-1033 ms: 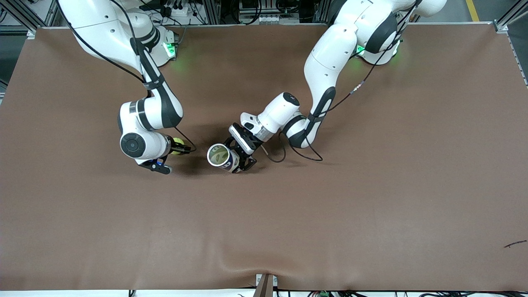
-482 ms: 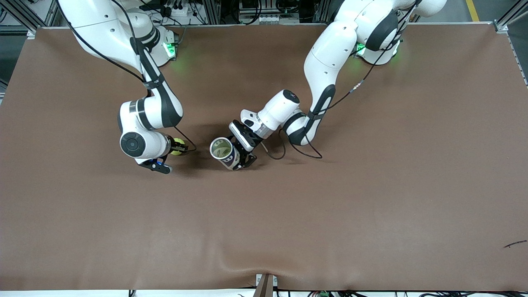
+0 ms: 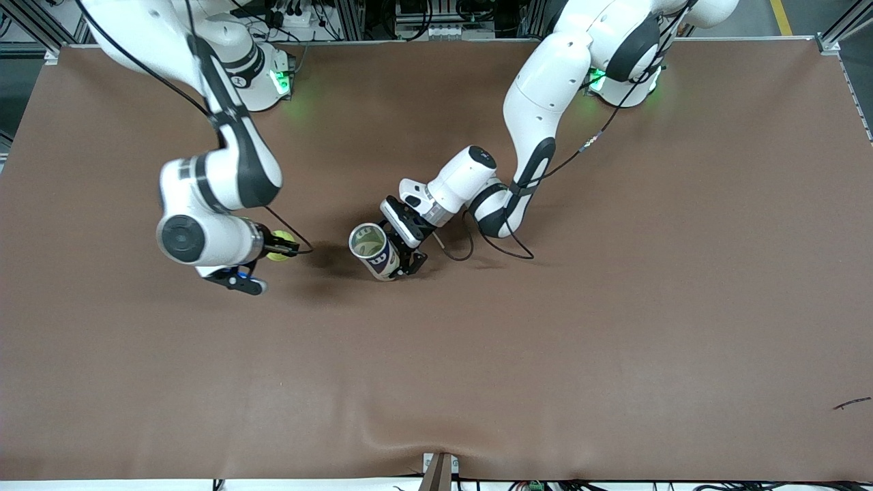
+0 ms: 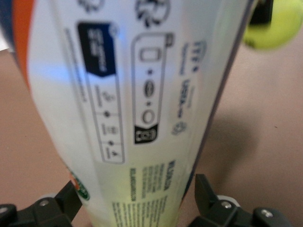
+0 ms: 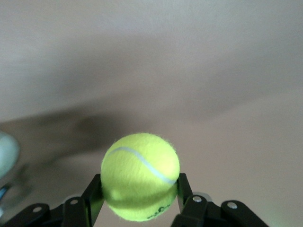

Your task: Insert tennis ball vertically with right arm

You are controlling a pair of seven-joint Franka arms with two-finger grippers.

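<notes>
My right gripper [image 3: 281, 247] is shut on a yellow-green tennis ball [image 3: 277, 245] and holds it above the brown table, toward the right arm's end. In the right wrist view the ball [image 5: 140, 176] sits between the two black fingers [image 5: 93, 195]. My left gripper [image 3: 404, 262] is open around a tennis ball can [image 3: 374, 251] with a white, blue and orange label. The can stands upright, its open mouth [image 3: 366, 239] facing up. In the left wrist view the can [image 4: 137, 113] fills the frame and the ball [image 4: 273, 28] shows past it.
The brown table mat [image 3: 545, 341] spreads wide around both grippers. A black cable [image 3: 487, 249] loops on the mat by the left arm's wrist. A small dark mark [image 3: 851, 404] lies near the front corner at the left arm's end.
The right arm has lifted and swung toward its own end of the table, carrying the ball with it. The left gripper has tipped the can more upright.
</notes>
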